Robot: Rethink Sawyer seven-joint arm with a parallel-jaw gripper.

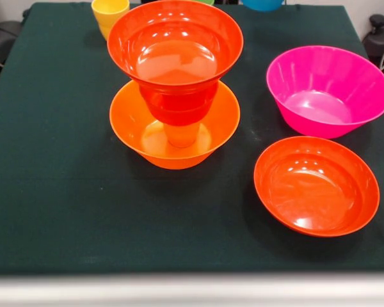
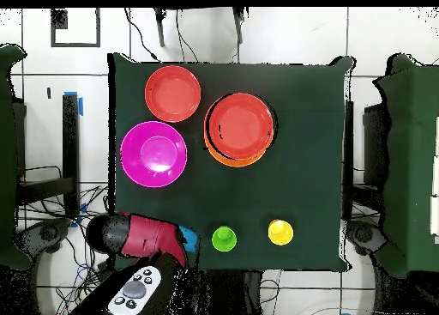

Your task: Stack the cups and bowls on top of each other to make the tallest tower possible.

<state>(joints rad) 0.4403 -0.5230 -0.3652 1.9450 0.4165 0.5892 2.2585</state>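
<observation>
A tower (image 1: pixel 175 83) of red and orange bowls stood mid-table, well apart from the robot arm (image 2: pixel 141 236) at the edge, its gripper closed.

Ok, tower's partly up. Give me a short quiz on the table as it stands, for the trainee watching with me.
1. True or false: the wide red-orange bowl at the top of the tower sits with its opening facing up.
2. Which bowl forms the tower's base? A) the magenta bowl B) the large orange bowl C) the small blue bowl
3. How many cups stand on their own, apart from the tower, and in what colours?

Key: 1. True. 2. B. 3. Two: the yellow cup and the green cup.
</observation>
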